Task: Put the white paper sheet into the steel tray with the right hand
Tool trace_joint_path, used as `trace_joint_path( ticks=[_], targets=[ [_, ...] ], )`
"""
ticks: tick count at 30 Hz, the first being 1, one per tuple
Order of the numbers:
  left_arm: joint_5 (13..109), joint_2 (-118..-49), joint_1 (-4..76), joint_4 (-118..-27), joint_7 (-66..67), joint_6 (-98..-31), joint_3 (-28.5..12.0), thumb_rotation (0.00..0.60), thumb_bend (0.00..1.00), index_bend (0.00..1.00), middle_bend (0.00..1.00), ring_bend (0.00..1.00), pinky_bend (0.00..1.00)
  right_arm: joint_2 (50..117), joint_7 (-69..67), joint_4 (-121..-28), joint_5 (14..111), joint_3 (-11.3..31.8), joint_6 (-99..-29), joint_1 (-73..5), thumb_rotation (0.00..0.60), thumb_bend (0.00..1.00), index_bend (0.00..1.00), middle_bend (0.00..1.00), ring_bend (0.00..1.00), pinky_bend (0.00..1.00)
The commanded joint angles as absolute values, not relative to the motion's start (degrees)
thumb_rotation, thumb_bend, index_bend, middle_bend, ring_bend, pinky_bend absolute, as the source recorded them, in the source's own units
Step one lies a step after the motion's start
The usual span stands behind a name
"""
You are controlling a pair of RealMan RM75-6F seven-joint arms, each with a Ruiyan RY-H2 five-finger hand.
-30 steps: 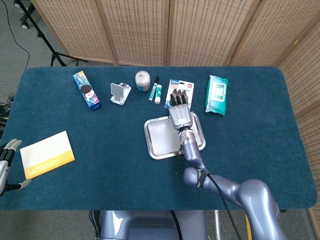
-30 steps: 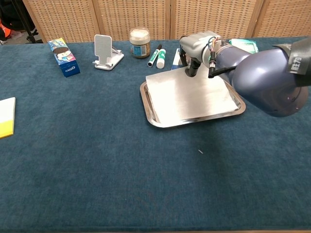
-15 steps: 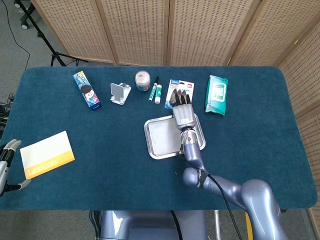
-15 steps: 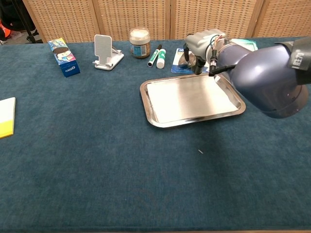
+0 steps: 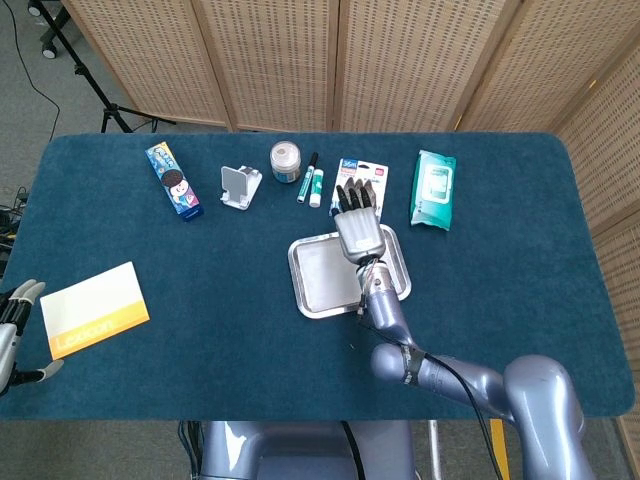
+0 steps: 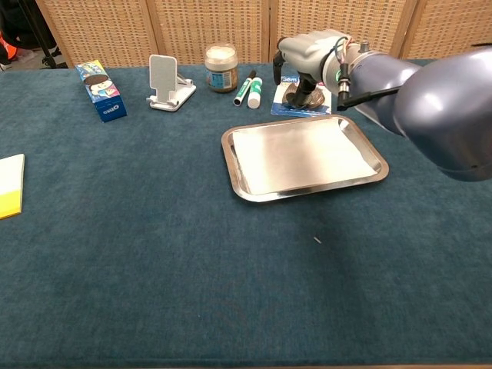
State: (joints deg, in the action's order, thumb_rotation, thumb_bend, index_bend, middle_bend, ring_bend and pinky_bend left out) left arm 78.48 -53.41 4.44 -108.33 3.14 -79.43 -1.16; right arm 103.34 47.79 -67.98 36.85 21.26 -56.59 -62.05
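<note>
White paper sheet below right hand

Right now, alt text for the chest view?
White paper sheet lies flat inside the steel tray at table centre; the right hand hovers open above the tray's far edge. Behind stand a jar, two markers, a phone stand and a blue box.

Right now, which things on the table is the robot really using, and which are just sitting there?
Using:
- paper, lying flat in the tray
- tray
- right hand, above the tray's far edge, holding nothing

Just sitting there:
- jar
- two markers
- phone stand
- Oreo box
- wipes pack
- blue card pack
- yellow-and-white pad
- left hand, at the table's edge
</note>
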Motion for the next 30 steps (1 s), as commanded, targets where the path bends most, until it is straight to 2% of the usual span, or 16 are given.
trace_joint_path(
  ticks=[1,6,14,21,30],
  targets=[
    [78.81,-53.48,4.41,-108.39,3.34,-79.47,-0.99,0.600,0.00,0.00,0.00,0.00,0.00,97.71,42.16,-77.52,41.16,19.41,-54.60,-58.86,0.600,0.54,0.30,0.00,0.00,0.00],
    [79.27,-53.52,4.34,-108.52,3.52,-79.60,-0.77,0.600,0.00,0.00,0.00,0.00,0.00,91.76,37.51,-86.86,43.28,16.98,-50.00,-56.65,0.600,0.61,0.29,0.00,0.00,0.00],
    [80.03,-53.63,4.26,-108.51,3.82,-79.83,-0.49,0.600,0.00,0.00,0.00,0.00,0.00,85.75,32.95,-95.85,52.46,12.20,-53.22,-52.01,0.600,0.62,0.28,0.00,0.00,0.00],
    [81.71,-53.50,3.78,-108.27,3.09,-80.54,0.16,0.600,0.00,0.00,0.00,0.00,0.00,75.78,26.30,-103.05,67.01,4.49,-61.38,-42.69,0.600,0.62,0.28,0.00,0.00,0.00],
    [84.87,-53.55,2.39,-108.66,3.56,-83.00,1.33,0.600,0.00,0.00,0.00,0.00,0.00,67.59,13.84,-98.81,79.66,-1.25,-71.15,-32.86,0.600,0.60,0.28,0.00,0.00,0.00]
  ],
)
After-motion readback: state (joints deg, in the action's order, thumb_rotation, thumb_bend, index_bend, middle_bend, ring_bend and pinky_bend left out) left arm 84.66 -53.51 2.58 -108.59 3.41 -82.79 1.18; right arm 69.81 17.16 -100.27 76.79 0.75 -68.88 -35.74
